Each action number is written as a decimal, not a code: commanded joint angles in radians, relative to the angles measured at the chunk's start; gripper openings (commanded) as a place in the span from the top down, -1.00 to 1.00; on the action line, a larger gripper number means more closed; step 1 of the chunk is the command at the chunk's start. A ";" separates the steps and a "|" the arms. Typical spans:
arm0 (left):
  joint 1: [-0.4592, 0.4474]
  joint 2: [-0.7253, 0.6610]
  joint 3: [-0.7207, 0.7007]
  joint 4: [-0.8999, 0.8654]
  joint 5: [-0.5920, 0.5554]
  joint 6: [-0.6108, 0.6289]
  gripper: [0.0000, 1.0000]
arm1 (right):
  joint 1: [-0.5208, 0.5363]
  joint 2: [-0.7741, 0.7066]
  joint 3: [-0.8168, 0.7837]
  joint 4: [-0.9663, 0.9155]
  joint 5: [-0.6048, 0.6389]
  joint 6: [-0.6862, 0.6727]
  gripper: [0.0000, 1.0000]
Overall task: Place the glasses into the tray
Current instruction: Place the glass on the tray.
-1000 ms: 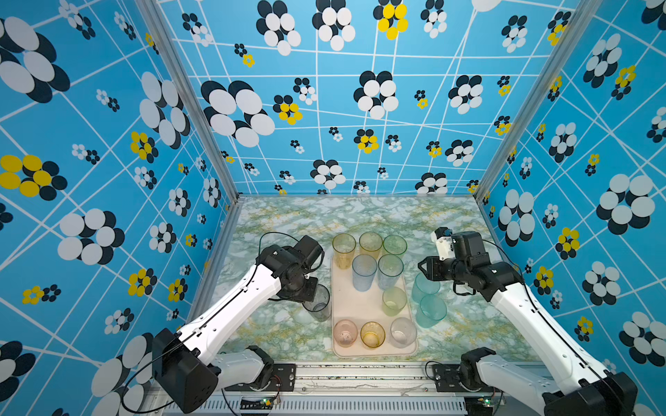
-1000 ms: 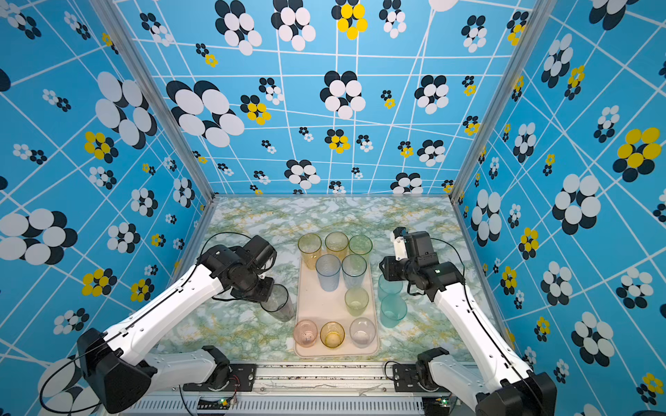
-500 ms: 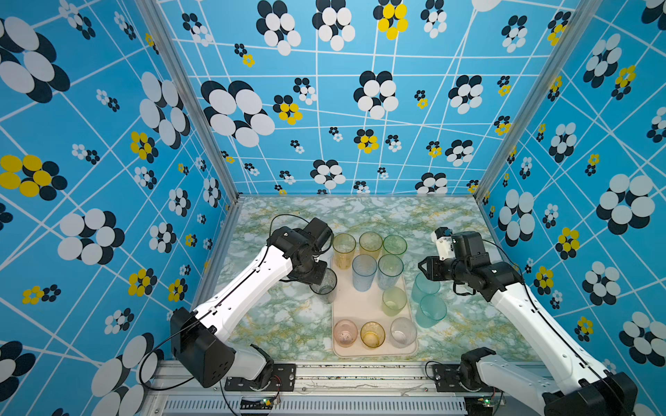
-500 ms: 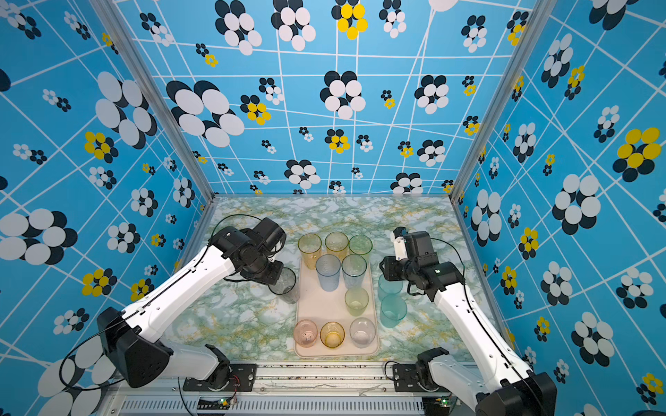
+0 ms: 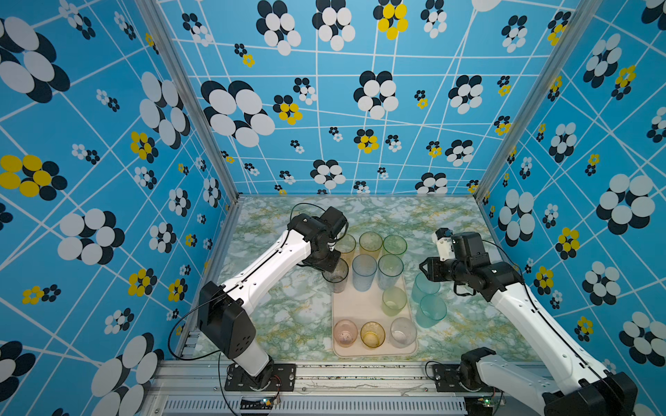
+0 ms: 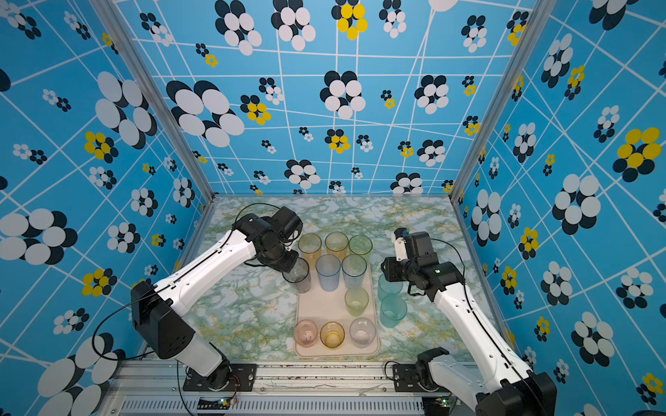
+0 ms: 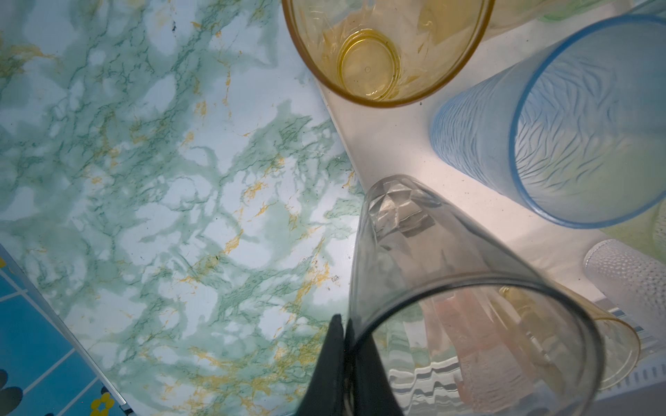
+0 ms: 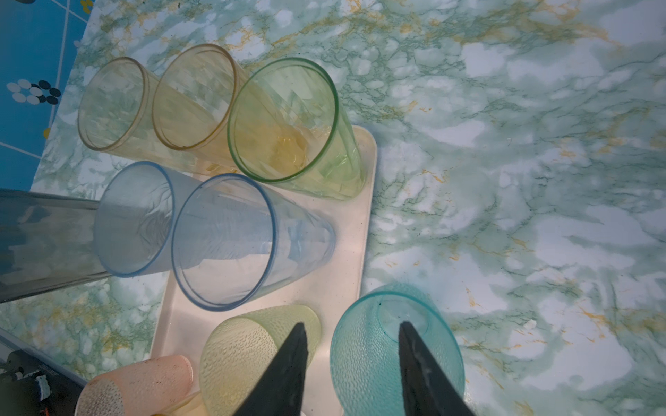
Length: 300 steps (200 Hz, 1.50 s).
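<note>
Since a second ago the left arm has carried the grey tumbler [image 5: 336, 279] farther from us and in toward the tray [image 5: 356, 306]; the right arm has kept its place. We see the left gripper [image 7: 344, 345] pinched on the grey tumbler's wall at the rim, one finger inside and one outside. The tumbler hangs roughly upright at the tray's left edge, just beside the blue tumbler [image 5: 364, 273]. In the left wrist view its base lies over the tray's rim (whether it touches down we cannot tell).

Nine glasses stand in the tray. Along the far end we find a tall amber tumbler [image 5: 346, 245], a yellow tumbler [image 5: 370, 243] and a green tumbler [image 5: 395, 245]. Next come the blue tumbler and a pale blue tumbler [image 5: 390, 270], then a yellow-green tumbler [image 5: 394, 302]. At the near end stand a pink tumbler [image 5: 345, 333], a short amber tumbler [image 5: 372, 334] and a clear tumbler [image 5: 403, 331].

A far teal tumbler [image 5: 427, 290] and a near teal tumbler [image 5: 431, 310] stand close together on the marbled tabletop [image 5: 288, 317], just right of the tray. The right gripper [image 8: 355, 345] hovers over the far one, its jaws partly apart and clamping nothing.
</note>
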 commanded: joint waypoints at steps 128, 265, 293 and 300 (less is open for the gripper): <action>-0.017 0.138 0.106 0.007 0.009 0.093 0.85 | -0.005 0.002 0.029 -0.059 0.040 0.008 0.12; -0.015 0.175 0.094 0.048 0.028 0.111 0.85 | -0.006 0.022 0.042 -0.073 0.041 0.011 0.12; -0.015 0.183 0.095 0.052 0.027 0.114 0.85 | -0.006 0.026 0.044 -0.070 0.012 0.015 0.12; -0.015 0.184 0.095 0.052 0.025 0.116 0.85 | -0.005 0.027 0.045 -0.071 0.003 0.017 0.12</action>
